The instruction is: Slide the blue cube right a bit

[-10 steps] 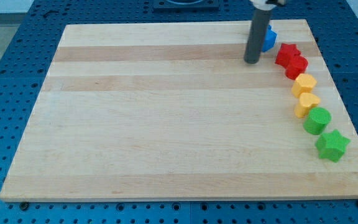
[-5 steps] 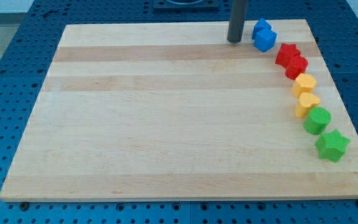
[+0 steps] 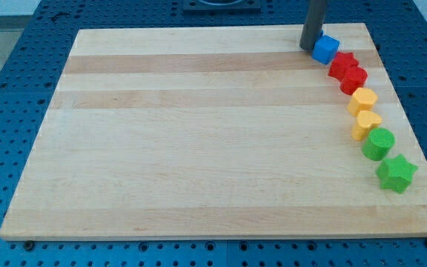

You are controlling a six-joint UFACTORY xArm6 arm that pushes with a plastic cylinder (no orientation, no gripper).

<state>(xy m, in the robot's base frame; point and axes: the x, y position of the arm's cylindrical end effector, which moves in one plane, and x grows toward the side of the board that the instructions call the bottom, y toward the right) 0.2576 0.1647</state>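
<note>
Blue cube (image 3: 325,49): near the view's top right, touching the red star (image 3: 341,64).
Handling: I judge it light, rigid, easy to slide; push its left face squarely.
My tip (image 3: 308,47): just left of the cube, apparently touching.
End effector: a plain rod, nothing to open, holding nothing.
Tabletop (image 3: 199,141): pale wood.

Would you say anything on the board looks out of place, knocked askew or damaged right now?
Nothing stands out. The blue cube sits turned at an angle near the view's top right, with my tip against its left side. Below it, the red, yellow and green blocks curve neatly down the right edge, all intact.
</note>
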